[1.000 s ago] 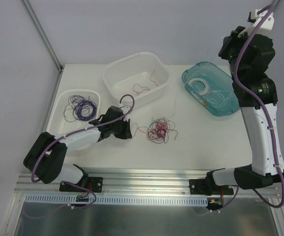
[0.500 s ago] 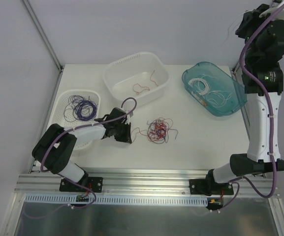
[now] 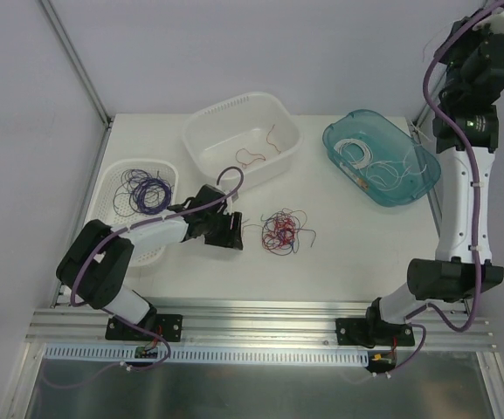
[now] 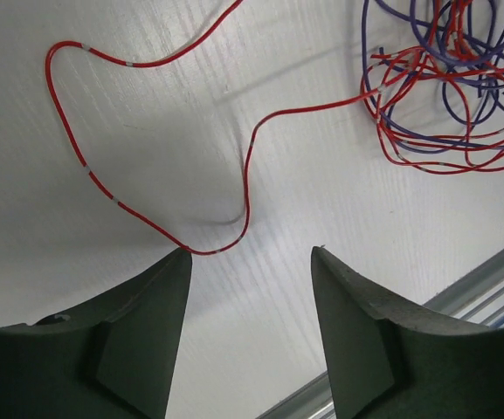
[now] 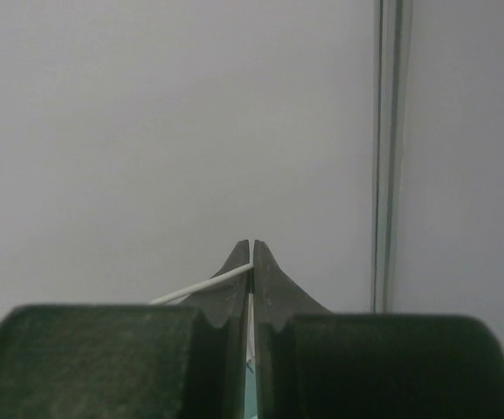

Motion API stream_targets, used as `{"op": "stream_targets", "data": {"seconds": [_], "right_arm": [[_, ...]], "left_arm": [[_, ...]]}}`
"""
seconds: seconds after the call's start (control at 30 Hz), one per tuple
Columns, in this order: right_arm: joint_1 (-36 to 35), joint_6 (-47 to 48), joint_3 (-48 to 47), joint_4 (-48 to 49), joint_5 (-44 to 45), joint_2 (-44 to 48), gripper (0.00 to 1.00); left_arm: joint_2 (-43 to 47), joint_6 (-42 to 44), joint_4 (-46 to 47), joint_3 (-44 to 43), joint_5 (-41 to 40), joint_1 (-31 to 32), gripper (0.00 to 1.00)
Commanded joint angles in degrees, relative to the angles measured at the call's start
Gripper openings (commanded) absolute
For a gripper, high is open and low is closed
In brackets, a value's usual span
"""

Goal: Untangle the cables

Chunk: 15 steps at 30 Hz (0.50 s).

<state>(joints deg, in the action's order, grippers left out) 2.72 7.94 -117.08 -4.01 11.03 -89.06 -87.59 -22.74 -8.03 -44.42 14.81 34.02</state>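
Here the left fingers (image 4: 160, 297) stand wide, low over the desk (image 4: 147, 131), a red cable (image 4: 248, 183) looping just ahead. The right fingers (image 5: 241, 278), raised high, pinch a white cable (image 5: 201, 285).

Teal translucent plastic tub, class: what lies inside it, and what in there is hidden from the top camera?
Thin white cables lie loosely coiled inside the teal translucent plastic tub. No red or purple strands show there. Anything beneath the coils is covered.
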Motion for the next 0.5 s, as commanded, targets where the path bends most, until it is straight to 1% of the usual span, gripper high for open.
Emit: {"op": "stream_targets", "data": {"seconds": [0.0,0.03,0.1,0.13,0.2,0.3,0.37,0.47], "right_arm": [[1.67,0.14,3.33,5.22,0.05,-1.47,0.01],[1.93,0.23,5.52,5.85,0.13,-1.56,0.01],[2.29,1.28,7.56,6.91,0.49,-2.0,0.01],[2.29,2.41,9.83,8.13,1.01,-2.26,0.01],[2.55,3.13,11.95,9.19,1.89,-2.87,0.01],[2.9,3.48,17.04,12.0,2.07,-3.93,0.01],[3.08,2.26,20.29,12.71,1.72,-4.72,0.01],[3.26,0.32,22.41,12.98,1.02,-5.68,0.01]], "left_arm": [[3.91,1.47,-0.76,-2.33,0.57,-0.45,0.58],[4.18,1.73,-0.67,-2.42,0.66,-0.45,0.62],[5.41,2.52,-0.67,-2.42,0.75,-0.45,0.67],[5.76,2.79,-0.67,-2.42,0.75,-0.45,0.73],[6.64,3.49,-0.67,-2.42,0.75,-0.45,0.77],[7.26,3.85,-0.67,-2.42,0.92,-0.36,0.81],[7.61,3.93,-0.76,-2.42,0.84,-0.45,0.81],[8.14,3.85,-0.84,-2.33,0.84,-0.45,0.82]]}}
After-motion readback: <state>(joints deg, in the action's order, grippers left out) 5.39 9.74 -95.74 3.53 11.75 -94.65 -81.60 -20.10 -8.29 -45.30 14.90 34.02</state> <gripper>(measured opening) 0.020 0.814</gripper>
